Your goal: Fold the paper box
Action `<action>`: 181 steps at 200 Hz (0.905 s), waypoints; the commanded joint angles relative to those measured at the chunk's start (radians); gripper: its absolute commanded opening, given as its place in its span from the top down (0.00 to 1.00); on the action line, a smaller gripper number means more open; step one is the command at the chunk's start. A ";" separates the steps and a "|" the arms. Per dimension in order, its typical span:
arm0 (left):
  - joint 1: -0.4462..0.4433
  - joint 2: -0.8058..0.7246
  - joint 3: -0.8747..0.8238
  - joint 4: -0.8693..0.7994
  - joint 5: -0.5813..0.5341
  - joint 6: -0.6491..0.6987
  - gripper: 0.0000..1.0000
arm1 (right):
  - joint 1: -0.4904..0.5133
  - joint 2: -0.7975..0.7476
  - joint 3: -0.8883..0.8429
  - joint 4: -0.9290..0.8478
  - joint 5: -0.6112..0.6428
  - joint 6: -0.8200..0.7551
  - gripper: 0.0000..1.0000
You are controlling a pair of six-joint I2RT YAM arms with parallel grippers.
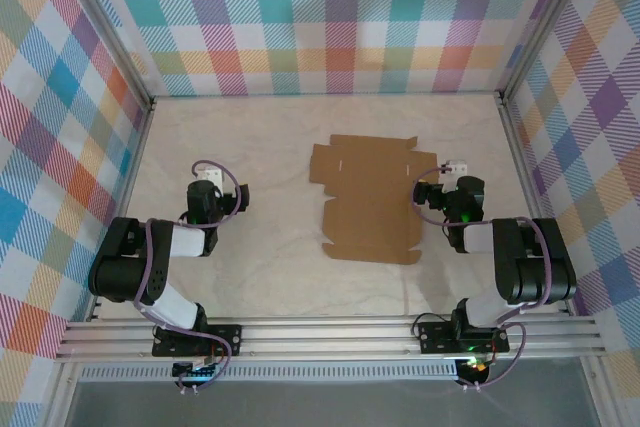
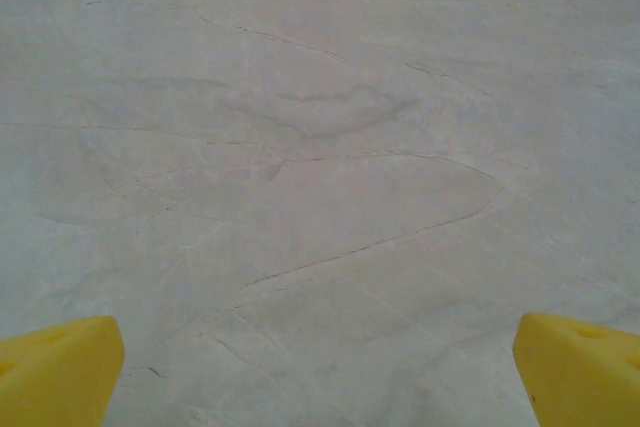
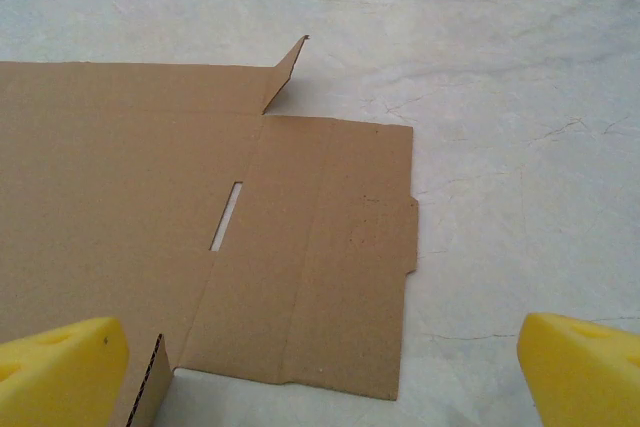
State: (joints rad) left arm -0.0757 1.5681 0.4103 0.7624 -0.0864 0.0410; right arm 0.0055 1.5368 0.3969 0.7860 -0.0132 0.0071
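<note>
The paper box (image 1: 368,197) is a flat brown die-cut cardboard sheet lying in the middle of the table. In the right wrist view the sheet (image 3: 130,197) spreads from the left, with a narrow slot (image 3: 226,215), a small tab on its right edge and one flap (image 3: 285,72) standing up at the far side. My right gripper (image 3: 320,377) hovers open over the sheet's right panel, yellow fingertips (image 3: 580,367) wide apart. From above, the right gripper (image 1: 445,175) sits at the sheet's right edge. My left gripper (image 2: 320,377) is open over bare table, well left of the sheet (image 1: 207,179).
A wrinkled whitish cover (image 1: 250,147) lies over the table. Plaid walls (image 1: 340,17) close the back and both sides. An aluminium rail (image 1: 330,337) runs along the near edge, carrying both arm bases.
</note>
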 commanded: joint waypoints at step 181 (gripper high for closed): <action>0.006 -0.084 0.039 -0.070 0.004 -0.008 0.00 | -0.006 -0.112 0.024 -0.063 -0.005 0.011 0.00</action>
State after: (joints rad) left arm -0.0757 1.5639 0.4103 0.7574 -0.0864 0.0410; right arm 0.0055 1.5272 0.3969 0.7750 -0.0128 0.0074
